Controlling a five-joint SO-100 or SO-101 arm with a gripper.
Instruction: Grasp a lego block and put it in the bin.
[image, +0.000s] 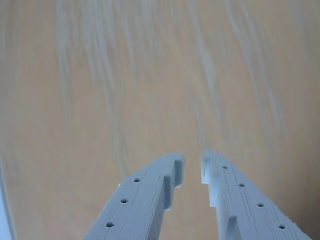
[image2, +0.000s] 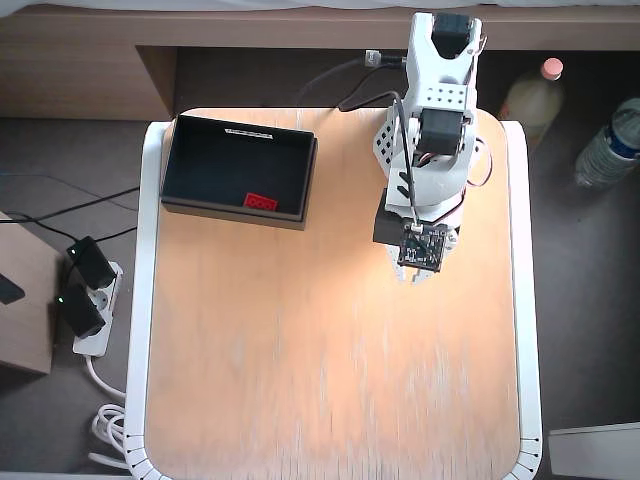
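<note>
As seen from the overhead view, going left to right: the bin comes first, the arm second, with bare wood between them

Bin: the bin (image2: 185, 165) is a shallow black tray near the table's far left corner, well to the left of the gripper and a little farther back; its long axis runs left to right, slightly tilted

Lego block: the lego block (image2: 260, 202) already lies inside the bin, against its near wall and toward its right end, which is the end closest to the gripper

Block direction: it lies up and to the left of the gripper, well apart from it; its long axis runs left to right, roughly along the bin's near wall, studs up

Gripper: the gripper (image2: 418, 274) hangs over bare tabletop, pointing toward the near edge of the table, away from the bin

Gripper state: in the wrist view the gripper (image: 192, 160) has its two pale fingers nearly together, a narrow gap between the tips, nothing held

Fingers: the left finger (image: 145, 190) and its partner frame only wood grain; neither block nor bin shows in the wrist view

Table: the table (image2: 330, 400) is light wood with a white rim

Judgement: the block looks delivered, so the task seems done; any further move would turn on the block lying left and behind the gripper
</note>
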